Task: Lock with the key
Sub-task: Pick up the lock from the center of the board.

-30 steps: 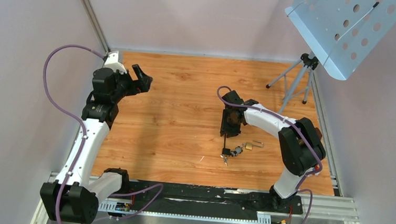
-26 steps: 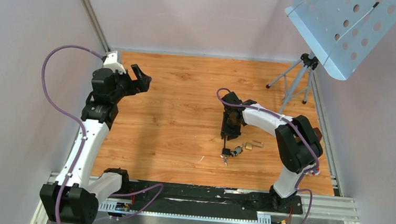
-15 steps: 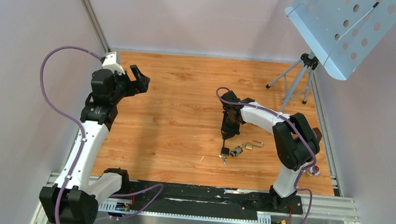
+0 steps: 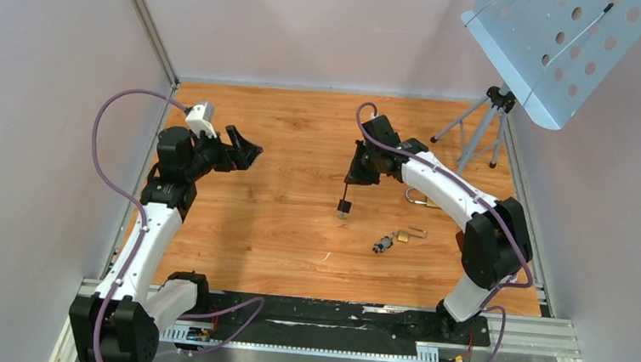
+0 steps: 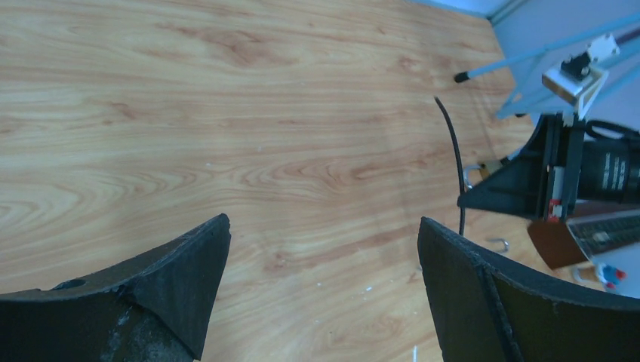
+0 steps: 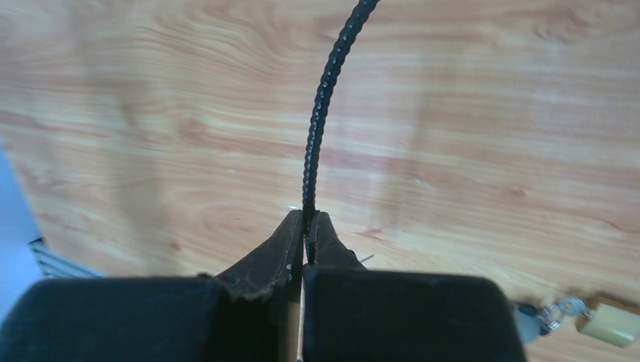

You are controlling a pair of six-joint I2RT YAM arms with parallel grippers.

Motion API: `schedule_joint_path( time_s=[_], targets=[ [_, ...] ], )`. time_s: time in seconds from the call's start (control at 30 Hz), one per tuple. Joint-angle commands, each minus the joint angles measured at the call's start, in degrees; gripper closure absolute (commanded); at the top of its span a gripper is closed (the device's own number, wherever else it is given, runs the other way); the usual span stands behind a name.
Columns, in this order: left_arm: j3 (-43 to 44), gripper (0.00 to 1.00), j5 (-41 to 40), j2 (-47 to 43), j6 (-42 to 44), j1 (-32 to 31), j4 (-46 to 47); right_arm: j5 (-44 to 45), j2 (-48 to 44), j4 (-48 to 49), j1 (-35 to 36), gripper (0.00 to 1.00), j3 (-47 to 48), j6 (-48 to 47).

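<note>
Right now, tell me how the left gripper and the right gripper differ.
The left gripper has its jaws wide open; the right gripper has them shut. The left gripper holds nothing; the right gripper pinches a black beaded cord that hangs from it. Both are black-fingered and raised above the wooden table.
</note>
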Motion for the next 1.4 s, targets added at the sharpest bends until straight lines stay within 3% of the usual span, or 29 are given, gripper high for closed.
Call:
schedule_joint_path(
  time_s=[0.0, 0.17, 0.27, 0.37, 0.5, 1.13, 1.2, 1.37],
  targets=[
    [-2.6, 0.0, 9.9, -0.9, -3.3, -0.4, 10.5, -3.8, -4.9, 8.7, 0.2, 1.0, 2.0, 2.2],
    [-5.2, 0.0, 13.0, 0.7, -4.3, -5.4, 16.4, -4.9, -5.0, 12.1, 0.2, 1.0, 4.9, 4.2],
    [-6.5, 0.0, 10.4, 2.3, -5.0, -10.6, 20.2, -4.8, -4.8, 12.6, 0.2, 1.0, 7.5, 5.8],
    [-6.9, 0.02, -1.9, 3.7, -3.7, -18.9, 22.1, -4.9, -4.8, 12.7, 0.2, 1.0, 9.3, 8.0],
    [-8.3, 0.03, -8.6, 7.5, -3.8, -23.7, 28.2, -6.0, -4.4, 13.0, 0.2, 1.0, 10.3, 9.8],
    [-4.7, 0.07, -5.6, 19.9, -6.1, -29.5, 38.5, -4.3, -3.1, 12.1, 0.2, 1.0, 11.9, 14.3],
    [-4.2, 0.11, -5.5, 21.0, -5.9, -29.9, 38.0, -4.5, -2.9, 12.0, 0.2, 1.0, 12.3, 14.4],
    [-2.4, 0.3, -7.0, 23.3, -5.4, -30.5, 35.8, -4.9, -2.1, 12.1, 0.2, 1.0, 13.0, 14.5]
  ],
)
